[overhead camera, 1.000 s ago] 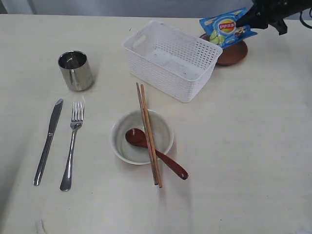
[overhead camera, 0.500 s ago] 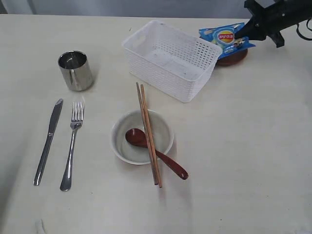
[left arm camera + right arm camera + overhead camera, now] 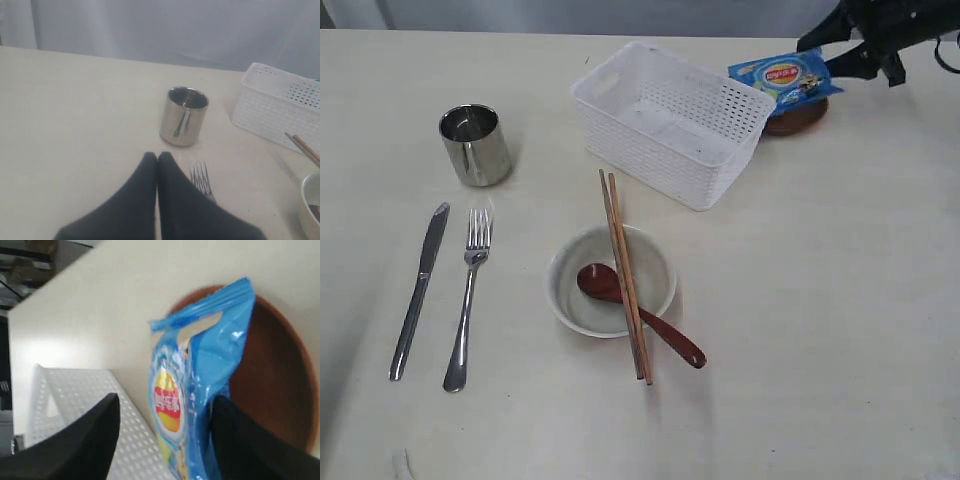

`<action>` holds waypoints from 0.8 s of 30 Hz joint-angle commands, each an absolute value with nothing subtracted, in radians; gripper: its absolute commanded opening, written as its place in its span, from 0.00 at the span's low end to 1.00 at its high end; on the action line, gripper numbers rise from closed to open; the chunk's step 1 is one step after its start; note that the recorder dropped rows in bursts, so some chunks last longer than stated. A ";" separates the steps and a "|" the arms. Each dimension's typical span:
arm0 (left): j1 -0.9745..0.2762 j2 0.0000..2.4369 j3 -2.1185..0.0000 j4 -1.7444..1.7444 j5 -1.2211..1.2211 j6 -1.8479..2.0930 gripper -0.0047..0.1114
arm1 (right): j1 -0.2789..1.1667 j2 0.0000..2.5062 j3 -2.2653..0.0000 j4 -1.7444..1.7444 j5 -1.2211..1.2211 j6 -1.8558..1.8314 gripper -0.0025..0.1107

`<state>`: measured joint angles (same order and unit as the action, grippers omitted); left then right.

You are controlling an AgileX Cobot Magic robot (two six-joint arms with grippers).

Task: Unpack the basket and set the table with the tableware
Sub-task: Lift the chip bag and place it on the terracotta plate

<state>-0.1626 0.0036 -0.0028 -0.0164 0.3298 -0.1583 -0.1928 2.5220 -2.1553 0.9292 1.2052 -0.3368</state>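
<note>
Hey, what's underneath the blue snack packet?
The brown plate is under the packet. The plate's near rim and one side of its dish show. The packet covers the rest, so anything lying beneath it there cannot be seen.

Knife (image 3: 417,290) and fork (image 3: 468,300) lie left of the bowl (image 3: 560,290), cup (image 3: 476,145) behind them, basket (image 3: 660,165) behind the bowl

A blue snack packet (image 3: 782,75) lies logo-side up.
</note>
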 commanded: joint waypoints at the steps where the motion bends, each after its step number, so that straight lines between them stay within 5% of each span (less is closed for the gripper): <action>1: -0.162 0.000 0.000 -0.019 0.319 -0.158 0.04 | -0.228 2.469 -2.241 0.983 1.221 -0.341 0.49; 12: -0.162 0.000 0.000 -0.019 0.319 -0.158 0.04 | -0.256 2.392 -2.256 1.069 1.221 -0.393 0.49; 24: -0.162 0.000 0.000 -0.019 0.319 -0.158 0.04 | 0.007 2.360 -2.421 1.047 1.221 -0.584 0.45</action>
